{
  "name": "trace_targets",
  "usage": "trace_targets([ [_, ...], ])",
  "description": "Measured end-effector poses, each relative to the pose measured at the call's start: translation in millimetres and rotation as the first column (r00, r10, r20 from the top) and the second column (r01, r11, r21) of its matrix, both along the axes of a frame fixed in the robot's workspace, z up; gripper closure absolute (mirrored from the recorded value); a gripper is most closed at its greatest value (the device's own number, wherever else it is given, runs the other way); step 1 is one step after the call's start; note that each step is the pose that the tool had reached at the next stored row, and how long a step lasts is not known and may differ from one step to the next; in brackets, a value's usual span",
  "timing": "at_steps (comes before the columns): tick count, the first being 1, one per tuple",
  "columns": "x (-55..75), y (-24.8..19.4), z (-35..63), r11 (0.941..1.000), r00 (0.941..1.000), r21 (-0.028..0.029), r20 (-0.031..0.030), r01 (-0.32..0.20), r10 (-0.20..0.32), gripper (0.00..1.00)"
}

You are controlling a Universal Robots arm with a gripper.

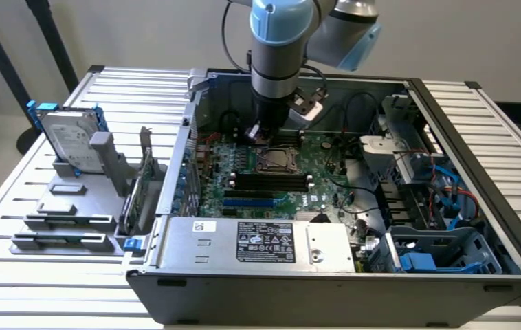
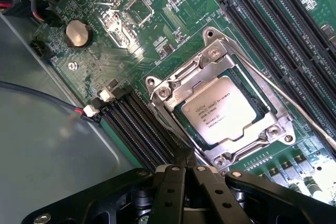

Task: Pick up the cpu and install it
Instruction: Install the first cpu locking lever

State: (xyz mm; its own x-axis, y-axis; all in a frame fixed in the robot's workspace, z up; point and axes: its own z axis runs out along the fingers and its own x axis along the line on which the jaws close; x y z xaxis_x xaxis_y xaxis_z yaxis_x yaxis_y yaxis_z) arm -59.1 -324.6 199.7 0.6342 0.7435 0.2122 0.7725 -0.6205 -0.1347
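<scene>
- Wrist view showed the cpu (image 2: 224,109) already seated in its socket (image 2: 218,114) on the motherboard (image 2: 157,35).
- The gripper (image 2: 185,167) hung just beside it, fingers closed, holding nothing.

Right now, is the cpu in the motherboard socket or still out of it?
In. The cpu lies flat inside the socket's metal frame on the motherboard, while the shut gripper beside it holds nothing.

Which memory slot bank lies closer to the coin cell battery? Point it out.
The bank of black memory slots nearest the hand, on the battery side of the CPU. The other bank lies beyond the socket.
</scene>
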Motion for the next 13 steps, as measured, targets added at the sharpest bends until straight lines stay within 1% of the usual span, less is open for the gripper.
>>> trace_targets([
  [5,2.4,0.0,0.0,1.0000,1.0000,-0.0021,-0.0010,0.000,0.000,0.89],
  [13,7.3,0.0,0.0,1.0000,1.0000,-0.0030,-0.0027,-0.001,0.001,0.89],
])
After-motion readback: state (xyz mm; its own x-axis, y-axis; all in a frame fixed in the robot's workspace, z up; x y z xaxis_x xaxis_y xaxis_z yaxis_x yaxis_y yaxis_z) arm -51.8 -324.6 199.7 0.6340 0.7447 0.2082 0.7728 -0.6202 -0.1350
